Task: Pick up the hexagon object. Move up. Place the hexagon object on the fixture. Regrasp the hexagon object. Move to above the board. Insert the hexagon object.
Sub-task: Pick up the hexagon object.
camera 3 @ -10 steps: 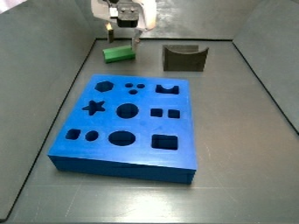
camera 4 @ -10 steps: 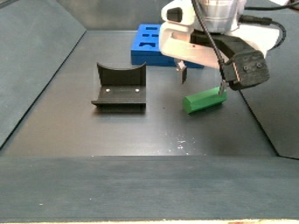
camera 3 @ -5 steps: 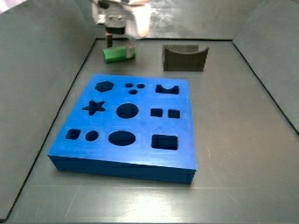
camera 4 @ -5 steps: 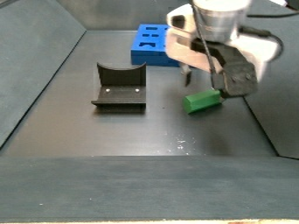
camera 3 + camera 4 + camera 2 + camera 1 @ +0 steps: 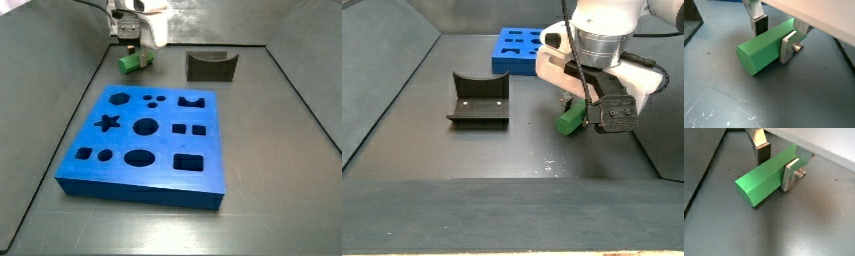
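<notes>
Wrist views: gripper straddles hexagon object, contact unclear.

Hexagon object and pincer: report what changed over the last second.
The pincer came down from beside the hexagon object and now straddles it, one finger on each long side, the block on the floor. Whether the fingers already press it is unclear. The fixture and the board stayed put.

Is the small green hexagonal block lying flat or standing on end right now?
Lying flat. In both wrist views the green hexagonal block rests lengthwise on the floor, between the fingers of the gripper.
</notes>
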